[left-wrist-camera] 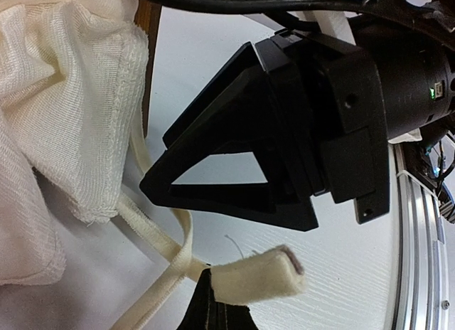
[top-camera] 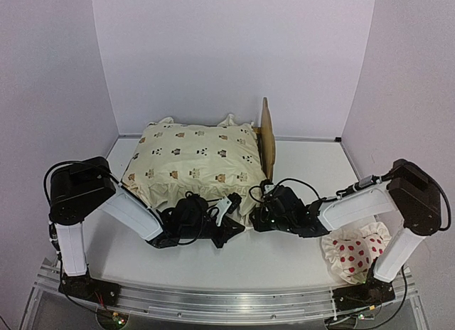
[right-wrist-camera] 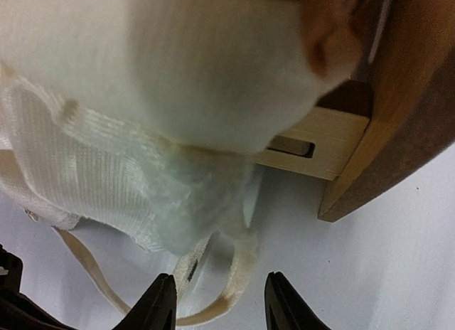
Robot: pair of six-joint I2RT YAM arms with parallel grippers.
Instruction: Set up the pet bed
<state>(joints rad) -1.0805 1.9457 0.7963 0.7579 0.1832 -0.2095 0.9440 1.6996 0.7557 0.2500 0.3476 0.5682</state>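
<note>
At the near side of the pet bed (top-camera: 266, 134): left gripper (left-wrist-camera: 213, 301) pinched shut on a cream tie (left-wrist-camera: 256, 280); right gripper (right-wrist-camera: 220, 301) beside it, fingers apart, facing the bed's corner. Light plywood, scalloped headboard upright, base hidden under cream printed cover (top-camera: 195, 159). One bed, one cover, one red-dotted pillow (top-camera: 355, 253) right of the bed, two grippers.

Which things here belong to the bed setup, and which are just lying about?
In the job:
- light plywood pet bed frame
- cream animal-print ruffled cover, draped over it
- cream fabric tie

Lying about:
- white red-dotted ruffled pillow, off to the right, apart from the bed
</note>
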